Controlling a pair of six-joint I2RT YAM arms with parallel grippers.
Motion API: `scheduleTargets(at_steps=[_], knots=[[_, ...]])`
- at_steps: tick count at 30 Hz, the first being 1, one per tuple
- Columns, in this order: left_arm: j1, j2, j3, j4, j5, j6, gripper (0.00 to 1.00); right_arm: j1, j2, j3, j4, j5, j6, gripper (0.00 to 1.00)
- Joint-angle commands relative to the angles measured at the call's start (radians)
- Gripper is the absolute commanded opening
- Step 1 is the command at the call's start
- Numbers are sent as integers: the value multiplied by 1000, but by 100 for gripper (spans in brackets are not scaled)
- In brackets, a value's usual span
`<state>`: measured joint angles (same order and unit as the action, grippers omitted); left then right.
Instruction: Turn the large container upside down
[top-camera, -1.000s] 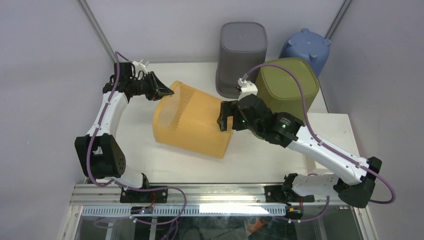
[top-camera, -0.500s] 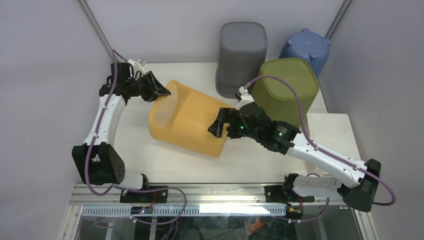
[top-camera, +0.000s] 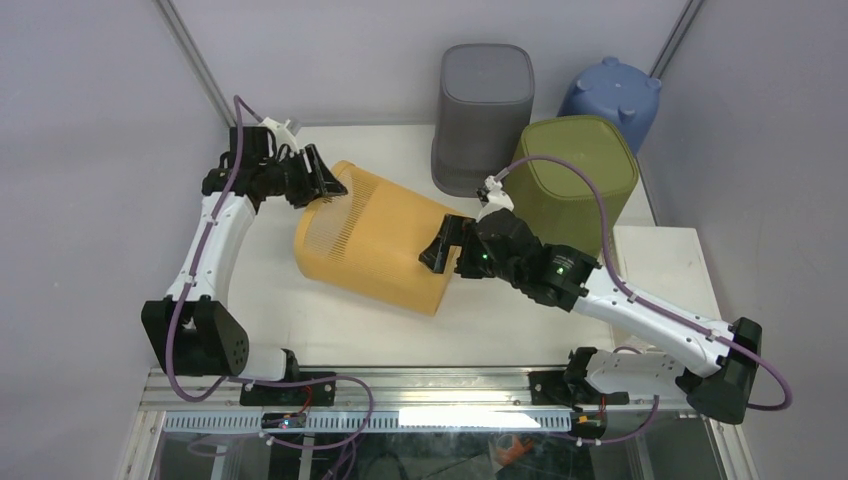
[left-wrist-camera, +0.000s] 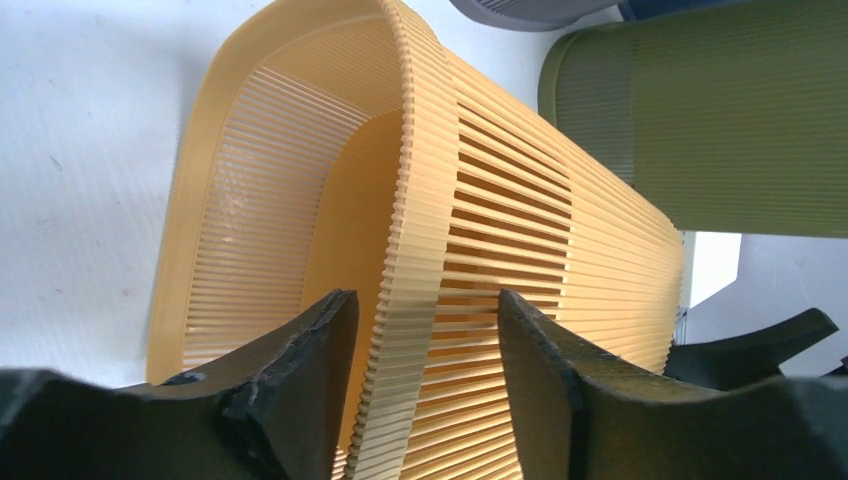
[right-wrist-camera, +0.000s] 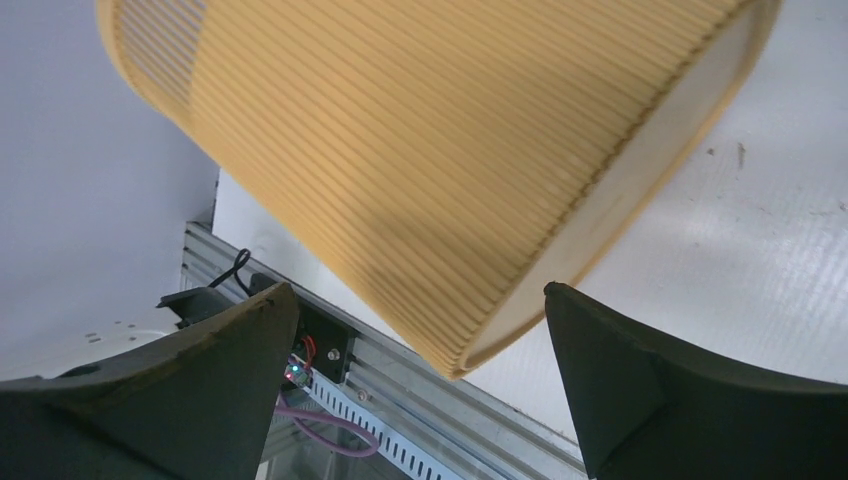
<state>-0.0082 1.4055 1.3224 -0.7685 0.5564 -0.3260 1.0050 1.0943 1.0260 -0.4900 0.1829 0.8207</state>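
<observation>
The large container is a yellow slatted basket (top-camera: 375, 240) lying on its side on the white table, its open mouth facing left and its base facing right. My left gripper (top-camera: 330, 185) is open and straddles the upper rim of the mouth. In the left wrist view the rim (left-wrist-camera: 415, 250) passes between the two fingers with a gap on each side. My right gripper (top-camera: 440, 250) is open wide at the basket's base. In the right wrist view the base edge (right-wrist-camera: 600, 210) hangs between and above the spread fingers (right-wrist-camera: 230, 340), not touching them.
An upside-down grey bin (top-camera: 485, 115), an olive bin (top-camera: 578, 175) and a blue bin (top-camera: 612, 100) stand at the back right, close behind the basket. The olive bin also shows in the left wrist view (left-wrist-camera: 720, 120). The table's front rail (right-wrist-camera: 420, 420) lies below the basket's base.
The basket has shifted a little to the left and the right gripper followed its base. The left gripper's fingers have spread on the rim.
</observation>
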Motion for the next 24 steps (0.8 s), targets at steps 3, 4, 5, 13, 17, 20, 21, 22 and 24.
scheduleTargets(at_steps=[3,4,5,13,17,20,21,22,24], knots=[[-32,-67,65,-44,-61,40,64,6,-27,4,-52,95,70,100],[-35,-73,71,-44,-87,43,66,6,-28,-2,-38,89,72,99],[-37,-77,78,-46,-101,49,67,6,-27,-5,-33,87,73,100],[-44,-114,133,-72,-221,58,68,6,5,-6,28,48,68,99],[-45,-133,140,-78,-280,73,65,6,18,-1,41,42,62,99],[-45,-138,138,-91,-322,77,58,6,25,-1,51,36,61,99],[-45,-140,132,-92,-326,75,56,6,27,-1,54,36,59,99],[-44,-141,124,-92,-328,72,53,6,29,-1,55,37,60,99],[-45,-139,107,-92,-329,70,47,6,30,-2,66,34,60,99]])
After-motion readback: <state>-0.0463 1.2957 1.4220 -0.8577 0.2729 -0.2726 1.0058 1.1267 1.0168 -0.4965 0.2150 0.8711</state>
